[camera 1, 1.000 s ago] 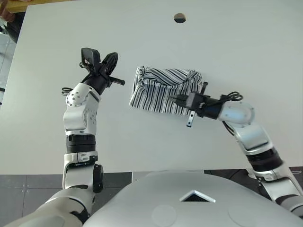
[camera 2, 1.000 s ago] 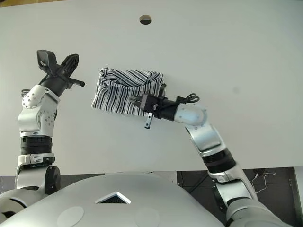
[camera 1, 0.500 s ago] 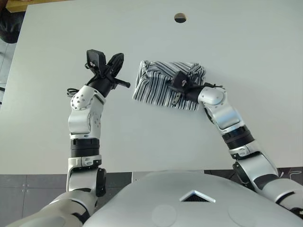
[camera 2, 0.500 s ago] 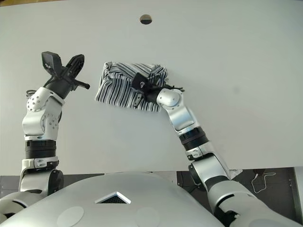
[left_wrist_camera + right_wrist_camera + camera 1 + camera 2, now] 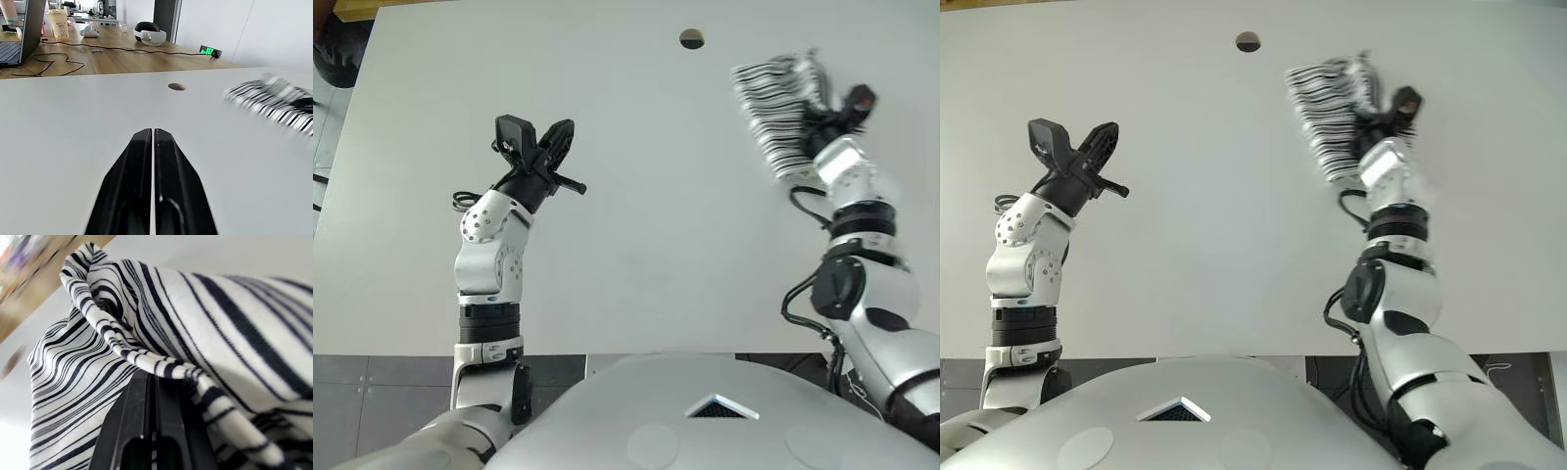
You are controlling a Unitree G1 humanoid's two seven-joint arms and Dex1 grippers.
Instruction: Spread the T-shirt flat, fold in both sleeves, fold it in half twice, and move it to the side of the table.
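The folded black-and-white striped T-shirt (image 5: 775, 103) is bunched at the far right of the white table (image 5: 656, 255). My right gripper (image 5: 152, 378) is shut on it, its fingers tucked under a fold of the cloth. From the head views I cannot tell whether the shirt rests on the table or hangs just above it. My left gripper (image 5: 564, 135) is raised over the left part of the table, shut and holding nothing, well apart from the shirt (image 5: 271, 98).
A round cable hole (image 5: 691, 39) sits near the table's far edge, left of the shirt. Beyond the table stands a wooden desk (image 5: 98, 56) with a laptop, cables and a VR headset. The table's left edge lies close to the left arm.
The right arm has swung the folded shirt from the middle of the table to the far right. The left gripper has stayed raised in almost the same place.
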